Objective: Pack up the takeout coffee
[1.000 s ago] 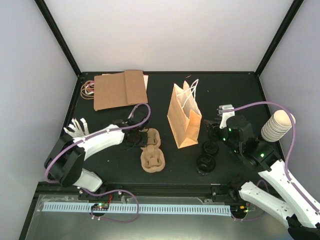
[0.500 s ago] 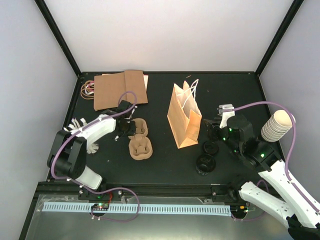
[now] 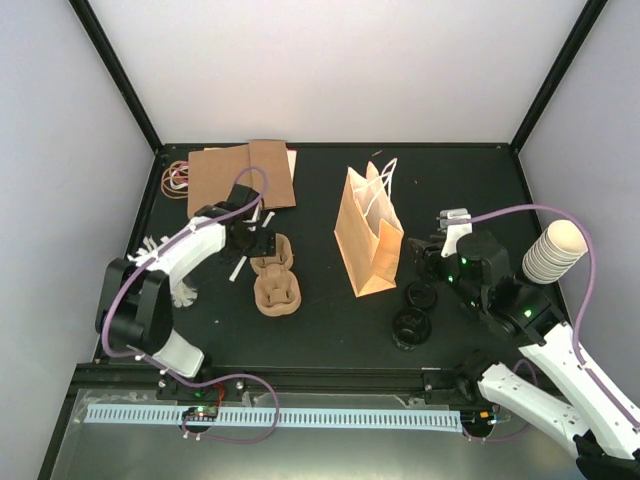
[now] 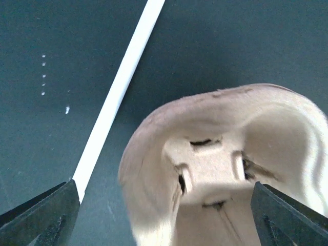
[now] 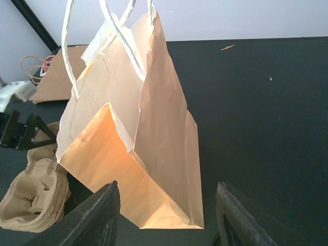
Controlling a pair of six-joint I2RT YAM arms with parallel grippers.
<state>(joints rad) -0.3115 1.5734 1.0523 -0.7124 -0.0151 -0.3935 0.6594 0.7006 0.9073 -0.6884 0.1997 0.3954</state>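
Observation:
Two black takeout coffee lids (image 3: pixel 418 296) (image 3: pixel 410 328) lie on the dark table, right of the upright paper bag (image 3: pixel 368 235) (image 5: pixel 138 128). My right gripper (image 3: pixel 421 258) (image 5: pixel 166 220) hovers just behind them, open, facing the bag's base, with nothing between its fingers. The lids are out of its wrist view. The brown pulp tray (image 3: pixel 276 282) (image 4: pixel 220 164) lies left of the bag. My left gripper (image 3: pixel 254 243) (image 4: pixel 166 220) is at the tray's far end with its jaws wide open on either side of the rim, a gap showing beside the left finger (image 4: pixel 43 215).
Flat cardboard (image 3: pixel 240 178) and rubber bands (image 3: pixel 177 178) lie at the back left. A white stick (image 3: pixel 238 268) (image 4: pixel 118 97) lies by the tray. A stack of cream paper cups (image 3: pixel 553 252) sits at the right edge. White utensils (image 3: pixel 160 250) lie near the left edge.
My left gripper pulled the pulp tray left and toward the back, away from the bag, then opened and let it go. The right arm has barely moved.

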